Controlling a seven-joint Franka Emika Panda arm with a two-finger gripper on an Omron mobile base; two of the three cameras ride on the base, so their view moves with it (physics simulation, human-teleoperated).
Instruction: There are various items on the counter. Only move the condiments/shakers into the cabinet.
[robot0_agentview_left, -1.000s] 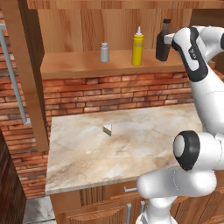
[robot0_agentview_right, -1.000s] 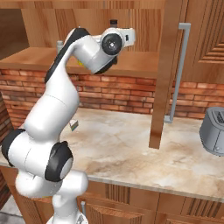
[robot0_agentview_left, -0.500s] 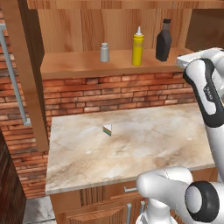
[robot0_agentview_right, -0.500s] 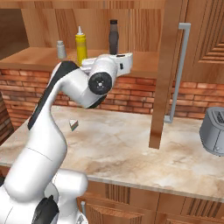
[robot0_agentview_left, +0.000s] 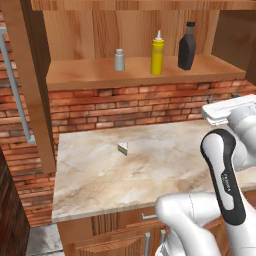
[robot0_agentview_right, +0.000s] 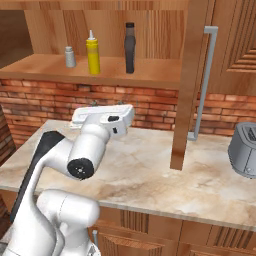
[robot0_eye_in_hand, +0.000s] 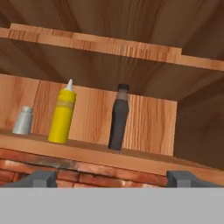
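Wooden cabinet shelf (robot0_agentview_left: 95, 77) carries your grey shaker (robot0_agentview_left: 119, 60), yellow squeeze bottle (robot0_agentview_left: 157, 53) and dark bottle (robot0_agentview_left: 186, 46), upright, spaced apart. Your gripper (robot0_eye_in_hand: 111, 177) hangs spread and empty below it. Risk: sweeping the rainbow wedge (robot0_agentview_left: 123, 148) off the counter (robot0_agentview_left: 165, 160) while folding away.

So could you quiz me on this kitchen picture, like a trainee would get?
1. True or false: the yellow squeeze bottle stands between the grey shaker and the dark bottle.
2. What lies on the counter? A) a spoon B) a rainbow-striped wedge C) a cup
3. Is the gripper holding anything?

Key: 1 true. 2 B. 3 No, it is open and holds nothing, facing the cabinet shelf.
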